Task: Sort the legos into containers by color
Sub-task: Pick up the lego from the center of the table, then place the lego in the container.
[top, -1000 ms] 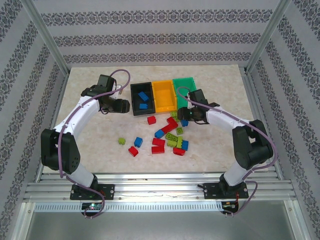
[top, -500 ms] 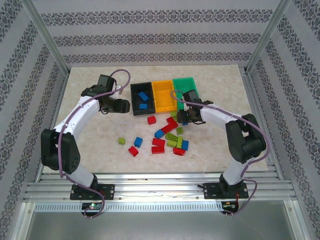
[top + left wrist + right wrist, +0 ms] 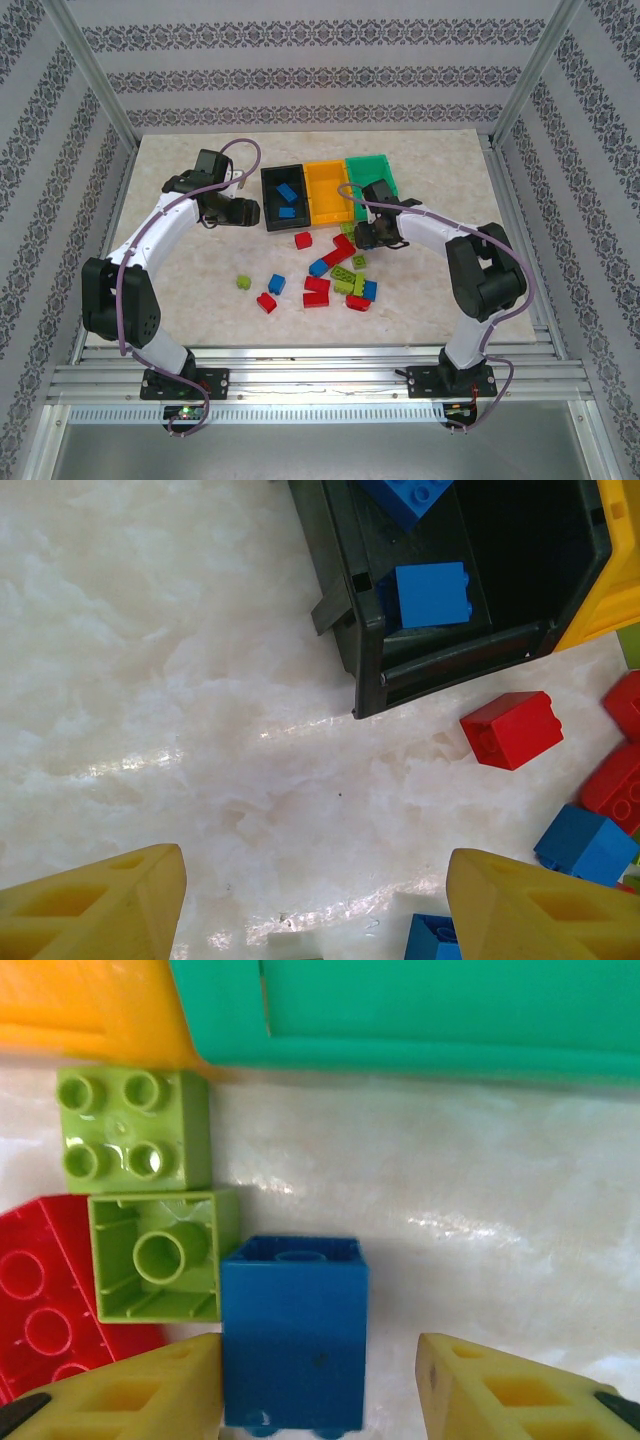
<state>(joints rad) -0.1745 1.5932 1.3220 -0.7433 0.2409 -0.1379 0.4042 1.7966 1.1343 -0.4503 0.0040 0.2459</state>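
Observation:
Three joined bins stand at mid-table: black, orange-yellow and green. Two blue bricks lie in the black one, one of them near its front wall. Loose red, blue and lime bricks are scattered in front of the bins. My right gripper is open, low over the table just in front of the green bin. A blue brick lies on its side between the fingers, against the left one, with a gap to the right one. My left gripper is open and holds nothing, left of the black bin.
Two lime bricks and a red brick crowd the blue one's left side. A red brick lies off the black bin's corner. A lone lime brick sits left of the pile. Patterned walls and metal posts ring the table.
My right gripper has moved down and turned a little, and its elbow has swung inward. The left arm has not moved.

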